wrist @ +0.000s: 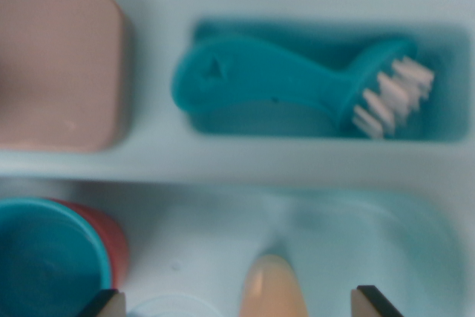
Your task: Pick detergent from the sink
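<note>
Hand: two fingertips visible at bottom edge, spread wide, grasping nothing. Detergent: pale orange rounded top, between fingertips, slightly nearer wrist view's right one, demands little correction; standing in sink basin, long axis apparently running toward camera. Judgement: straight descent should bracket it. Teal cup with red cup behind, at wrist view's left, near left fingertip: possible contact. Beyond: teal brush lying in upper compartment; pink sponge at upper left. Neither obstructs.
</note>
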### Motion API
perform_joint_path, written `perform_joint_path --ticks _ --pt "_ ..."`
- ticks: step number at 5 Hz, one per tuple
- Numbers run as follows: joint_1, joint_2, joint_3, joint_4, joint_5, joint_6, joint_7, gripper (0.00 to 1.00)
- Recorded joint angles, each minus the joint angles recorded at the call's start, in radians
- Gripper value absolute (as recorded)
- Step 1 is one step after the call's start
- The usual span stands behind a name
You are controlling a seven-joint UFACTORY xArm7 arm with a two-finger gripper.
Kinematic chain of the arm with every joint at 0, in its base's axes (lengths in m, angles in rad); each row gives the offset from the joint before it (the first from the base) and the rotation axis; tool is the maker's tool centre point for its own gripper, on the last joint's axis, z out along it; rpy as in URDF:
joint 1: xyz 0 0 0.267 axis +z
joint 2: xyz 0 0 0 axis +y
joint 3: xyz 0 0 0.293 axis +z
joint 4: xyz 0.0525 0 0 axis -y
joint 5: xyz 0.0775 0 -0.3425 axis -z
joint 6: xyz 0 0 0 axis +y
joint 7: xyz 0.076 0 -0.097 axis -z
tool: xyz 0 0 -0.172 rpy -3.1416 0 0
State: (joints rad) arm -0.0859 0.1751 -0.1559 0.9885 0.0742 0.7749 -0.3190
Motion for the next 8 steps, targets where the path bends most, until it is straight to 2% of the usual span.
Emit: perform_joint_path --ticks 1,2,3,4,8 --pt "0.0 0.0 0.0 0.0 0.0 0.0 0.0 0.0" --pt "-0.0027 0.006 -0.005 -0.02 0.0029 -0.023 -0.011 0.0" --pt "-0.0027 0.006 -0.005 -0.02 0.0029 -0.023 -0.011 0.0" --pt "-0.0049 0.012 -0.009 -0.036 0.0055 -0.043 -0.02 0.0" --pt "-0.0071 0.017 -0.013 -0.052 0.0079 -0.062 -0.028 0.0"
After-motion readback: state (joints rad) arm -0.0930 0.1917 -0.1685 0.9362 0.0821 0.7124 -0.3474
